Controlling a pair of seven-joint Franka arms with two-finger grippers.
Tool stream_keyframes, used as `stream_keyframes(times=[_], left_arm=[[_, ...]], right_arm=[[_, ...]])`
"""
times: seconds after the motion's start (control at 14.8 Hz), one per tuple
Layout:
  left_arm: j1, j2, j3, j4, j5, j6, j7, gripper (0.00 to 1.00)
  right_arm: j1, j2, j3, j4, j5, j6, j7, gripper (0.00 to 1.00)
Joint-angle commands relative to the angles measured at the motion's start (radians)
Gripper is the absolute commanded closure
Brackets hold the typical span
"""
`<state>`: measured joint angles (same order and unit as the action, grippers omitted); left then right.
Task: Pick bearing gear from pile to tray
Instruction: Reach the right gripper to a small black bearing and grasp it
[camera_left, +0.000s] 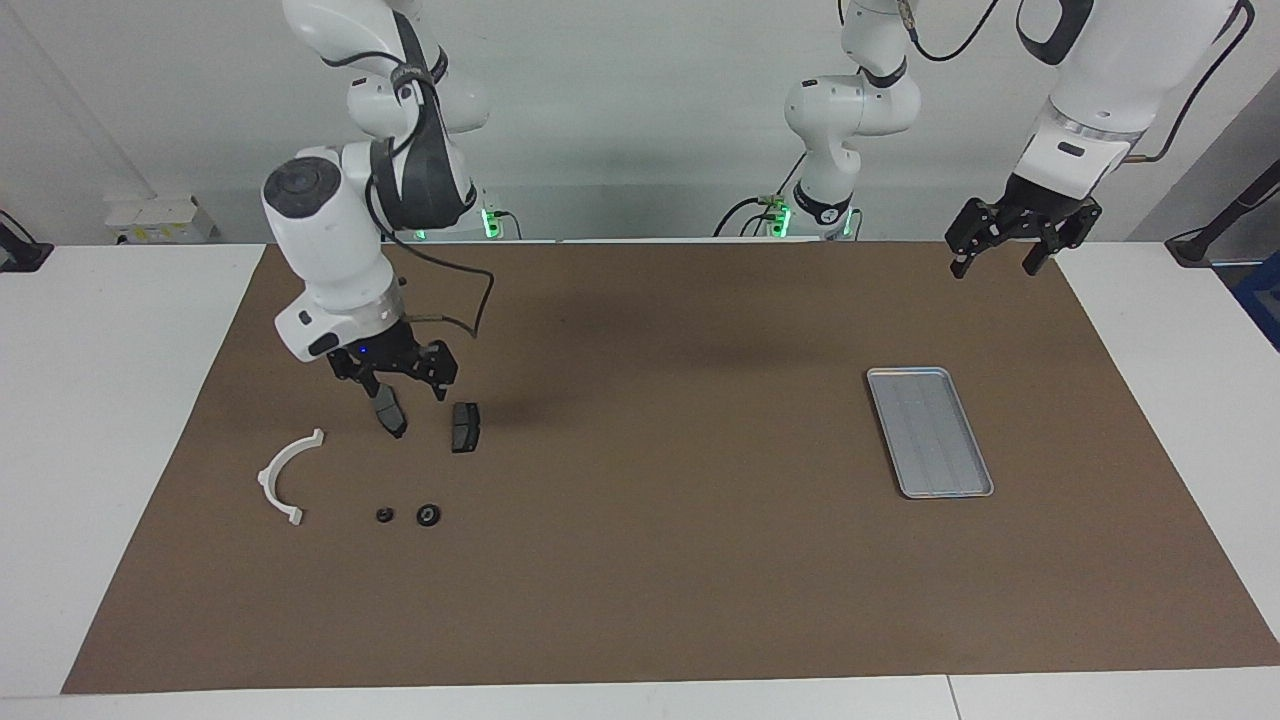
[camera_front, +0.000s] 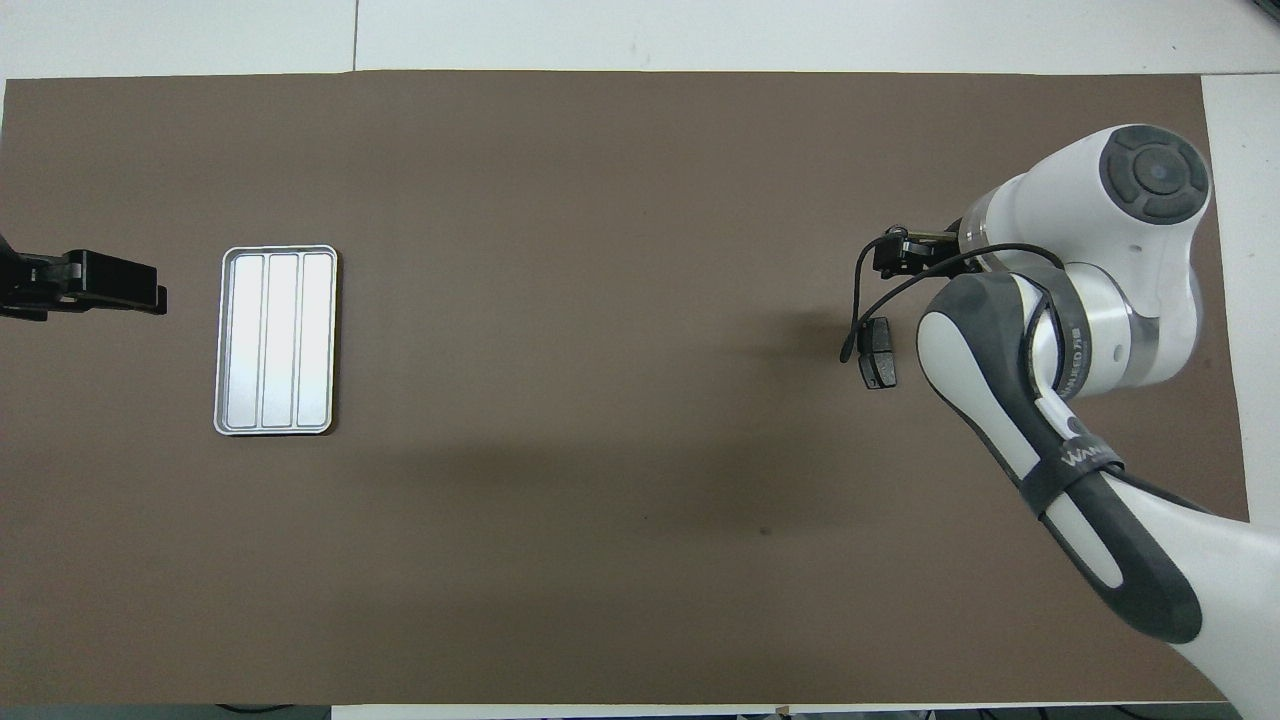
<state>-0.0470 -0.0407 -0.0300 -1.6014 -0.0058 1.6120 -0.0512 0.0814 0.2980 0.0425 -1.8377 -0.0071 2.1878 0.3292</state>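
Observation:
The pile lies toward the right arm's end of the brown mat: a white half-ring bracket (camera_left: 288, 475), two dark brake pads (camera_left: 392, 415) (camera_left: 465, 427), a tiny black round piece (camera_left: 384, 515) and beside it the slightly larger black bearing gear (camera_left: 428, 515). My right gripper (camera_left: 404, 386) hangs open and empty well above the table near the small round parts, touching nothing. In the overhead view that arm hides the gear, the bracket and one pad; only one pad (camera_front: 878, 352) shows. The silver tray (camera_left: 930, 432) (camera_front: 277, 340) lies empty toward the left arm's end. My left gripper (camera_left: 1003, 262) (camera_front: 158, 285) waits open, raised beside the tray.
The brown mat (camera_left: 660, 560) covers most of the white table. A black cable (camera_left: 470, 310) loops from the right arm's wrist above the mat. Bare mat lies between the pile and the tray.

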Motion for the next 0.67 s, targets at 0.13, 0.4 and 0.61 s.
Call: stream_keyframes(times=[0.13,0.4,0.61], left_arm=[[-0.008,-0.014,0.007,-0.018,0.010,0.000,0.007,0.00],[-0.008,-0.014,0.007,-0.018,0.009,0.000,0.005,0.00],[-0.008,-0.014,0.007,-0.018,0.009,0.000,0.005,0.00]], right_arm=[[-0.008,0.131,-0.006,0.107,0.009,0.000,0.051,0.00],[-0.005,0.211,-0.006,0.156,-0.040,0.018,0.126,0.00],[-0.009,0.245,-0.007,0.170,-0.057,0.052,0.133,0.00]])
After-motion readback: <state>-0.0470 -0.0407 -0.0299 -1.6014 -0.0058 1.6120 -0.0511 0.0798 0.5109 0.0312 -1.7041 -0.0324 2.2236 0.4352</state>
